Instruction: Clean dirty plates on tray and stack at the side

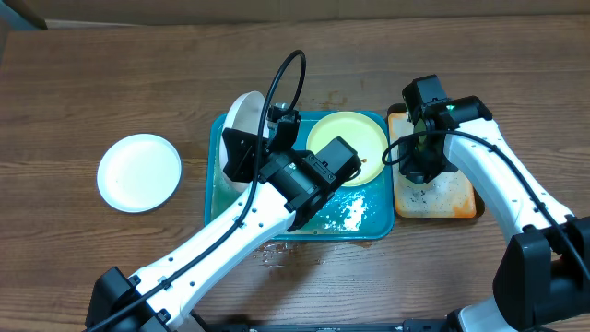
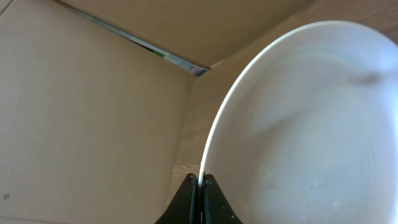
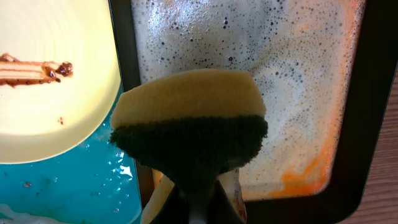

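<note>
A small white round plate (image 2: 311,130) is held on edge at the far left corner of the large teal-blue rectangular plastic tray (image 1: 380,217). Its rim is pinched between the closed fingers of the left gripper (image 2: 200,182). In the left wrist view the rim is seen running straight into the narrow slit between the two black fingertips, and a faint grey mark (image 2: 372,78) is seen on the plate's face. Whether the plate's lower edge touches the tray cannot be told. A pale yellow-green round plate (image 1: 346,146) is laid flat in the far right part of the tray, with a brown smear (image 3: 37,70) across its middle. White soapy foam (image 1: 348,210) is spread over the wet tray floor toward the near right corner. A second white round plate (image 1: 140,172) is set flat on the brown wooden table (image 1: 92,83), well apart from the tray on its left. A yellow sponge with a dark green scouring layer (image 3: 186,99) is clamped by the right gripper (image 3: 198,186), the jaws being closed on the green side. The sponge is held above the left side of the smaller orange tray with a black rim (image 3: 367,93). That tray stands just beside the teal tray's right edge and is coated with bubbly foam (image 3: 280,68).
</note>
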`<state>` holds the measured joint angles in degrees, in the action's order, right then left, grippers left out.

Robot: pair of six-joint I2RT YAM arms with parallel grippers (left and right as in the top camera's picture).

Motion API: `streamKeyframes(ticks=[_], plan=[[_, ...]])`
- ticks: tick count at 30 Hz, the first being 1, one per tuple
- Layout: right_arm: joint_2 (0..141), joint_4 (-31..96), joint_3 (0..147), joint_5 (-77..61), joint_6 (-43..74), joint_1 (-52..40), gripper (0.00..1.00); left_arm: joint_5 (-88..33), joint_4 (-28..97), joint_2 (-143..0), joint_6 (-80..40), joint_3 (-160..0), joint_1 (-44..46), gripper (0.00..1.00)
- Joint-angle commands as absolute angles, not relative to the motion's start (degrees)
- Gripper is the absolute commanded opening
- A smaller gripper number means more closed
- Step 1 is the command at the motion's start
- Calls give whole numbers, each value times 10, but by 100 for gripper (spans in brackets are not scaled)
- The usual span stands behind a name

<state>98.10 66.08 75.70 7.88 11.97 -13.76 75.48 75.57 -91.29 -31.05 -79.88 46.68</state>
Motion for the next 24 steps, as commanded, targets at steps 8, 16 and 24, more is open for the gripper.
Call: streamKeyframes(ticks=[8,16,24], plan=[[980,662,761,78,122,-136,4,738,771,-902,-353,-808,446,4],[980,663,761,79,122,-136,4,733,785,-903,-347,-808,448,4],[980,663,761,79,122,-136,4,718,786,-903,-354,-808,453,4]])
